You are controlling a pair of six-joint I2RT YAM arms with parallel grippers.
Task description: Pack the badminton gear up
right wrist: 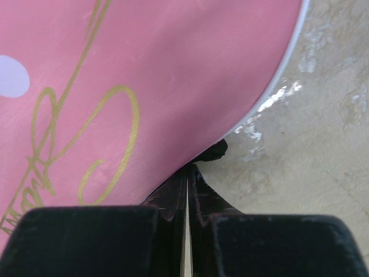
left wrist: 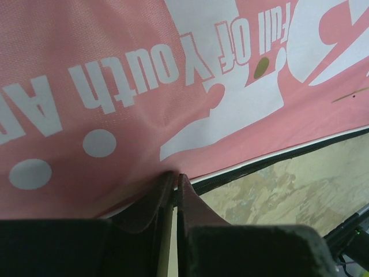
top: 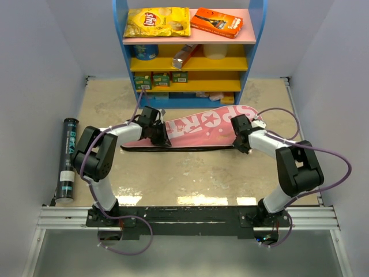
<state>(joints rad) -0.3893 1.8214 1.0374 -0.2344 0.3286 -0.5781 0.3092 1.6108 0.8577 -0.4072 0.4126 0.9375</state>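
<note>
A pink racket-shaped bag (top: 202, 124) lettered SPORT lies across the middle of the table, with a black zip line along its near edge. My left gripper (top: 160, 138) is at its narrow left part. In the left wrist view the jaws (left wrist: 174, 176) are pinched on the puckered pink fabric (left wrist: 115, 69) at the white-piped rim. My right gripper (top: 243, 144) is at the bag's wide right end. There, in the right wrist view, it (right wrist: 189, 167) is shut at the edge of the bag (right wrist: 115, 69), and a small black tab (right wrist: 214, 151) sticks out of its tips. A long black tube (top: 68, 158) lies far left by the wall.
A blue shelf unit (top: 120, 52) stands at the back. On its top board lie a yellow crisp packet (top: 157, 22) and an orange box (top: 217, 22), with small items on the lower boards. Grey walls close in both sides, and a metal rail (top: 184, 216) runs along the near edge.
</note>
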